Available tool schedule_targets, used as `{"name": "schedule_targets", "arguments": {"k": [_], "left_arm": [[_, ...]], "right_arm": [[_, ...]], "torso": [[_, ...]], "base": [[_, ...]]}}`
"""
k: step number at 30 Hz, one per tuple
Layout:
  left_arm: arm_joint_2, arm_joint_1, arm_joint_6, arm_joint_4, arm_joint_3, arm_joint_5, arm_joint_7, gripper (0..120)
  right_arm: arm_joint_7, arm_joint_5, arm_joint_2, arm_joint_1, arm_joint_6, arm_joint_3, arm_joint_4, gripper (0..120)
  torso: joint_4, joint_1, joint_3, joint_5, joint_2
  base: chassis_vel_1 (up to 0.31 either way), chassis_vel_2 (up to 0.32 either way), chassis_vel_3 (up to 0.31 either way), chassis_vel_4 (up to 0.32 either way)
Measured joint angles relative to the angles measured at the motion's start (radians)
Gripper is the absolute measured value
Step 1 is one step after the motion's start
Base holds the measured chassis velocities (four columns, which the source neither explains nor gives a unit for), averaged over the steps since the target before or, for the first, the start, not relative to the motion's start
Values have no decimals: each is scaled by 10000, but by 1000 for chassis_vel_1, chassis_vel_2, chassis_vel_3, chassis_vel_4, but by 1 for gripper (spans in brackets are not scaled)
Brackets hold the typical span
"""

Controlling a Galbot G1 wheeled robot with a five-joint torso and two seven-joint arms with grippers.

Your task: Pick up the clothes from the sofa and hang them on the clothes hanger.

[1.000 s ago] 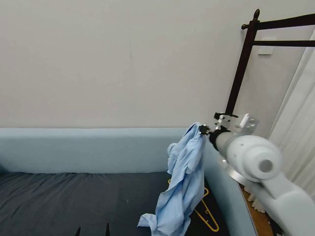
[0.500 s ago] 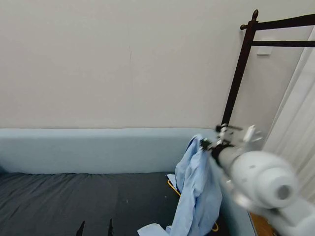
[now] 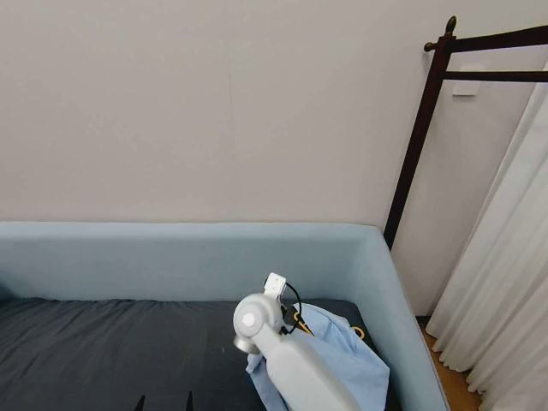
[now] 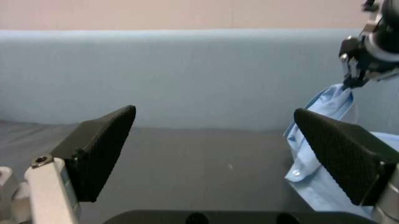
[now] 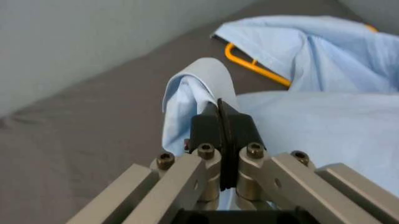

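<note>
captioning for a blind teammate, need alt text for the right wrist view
The right gripper has its fingers shut on a fold of a light blue shirt, held over the dark grey sofa seat. The rest of the shirt lies crumpled beyond, with a yellow hanger poking out from under it.

One each: shirt (image 3: pixel 347 355), sofa (image 3: pixel 171 257), rack (image 3: pixel 419 137), hanger (image 5: pixel 255 70)

The head camera sits high and back, facing forward and slightly down over the sofa (image 3: pixel 171 257) toward the wall (image 3: pixel 214 111), with the clothes rack (image 3: pixel 419 137) at far right. The left wrist camera rides low over the seat, looking at the backrest between the spread fingers of the left gripper (image 4: pixel 213 114). The right wrist camera peers closely down the right gripper (image 5: pixel 222 114), pinched on the blue shirt (image 5: pixel 324 126). All three share that shirt and the seat.
</note>
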Motion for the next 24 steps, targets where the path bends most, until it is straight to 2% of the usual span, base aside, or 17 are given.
{"name": "schedule_targets", "arguments": {"k": [2,8,13,14,16,19,20,24], "left_arm": [[-58,-124,-7,301,72,48,0,100],[-14,-726,44,1277,237,539,-24,100],[629,-2250,-12,2908,599,2068,54,100],[629,-2250,-12,2908,599,2068,54,100],[833,-2771,-69,3442,852,2147,82,100],[1226,-3382,-180,4253,1390,1650,341,100],[1226,-3382,-180,4253,1390,1650,341,100],[1533,-3852,-340,5086,1903,978,663,100]], "right_arm": [[-560,-237,-37,-138,182,-91,-241,0],[-957,-313,-99,-371,168,-171,-121,0],[-1120,-40,-145,-544,-219,-299,475,0],[-1120,-40,-145,-544,-219,-299,475,0],[-1217,-92,-155,-588,-253,-377,597,7],[-1230,-198,-173,-649,-330,-448,899,22],[-1230,-198,-173,-649,-330,-448,899,22],[-910,-199,-186,-661,-532,-666,1411,38]], "torso": [[0,0,-2,1,1],[2,-1,-2,0,1],[0,0,-2,2,1],[0,0,-2,2,1],[0,0,-2,0,0],[0,0,-1,0,0],[0,0,-1,0,0],[3,-1,-1,1,0]], "base": [[0,0,0,0],[0,0,0,0],[0,0,0,0],[0,0,0,0],[0,0,0,0],[0,0,0,0],[0,0,0,0],[0,0,0,0]]}}
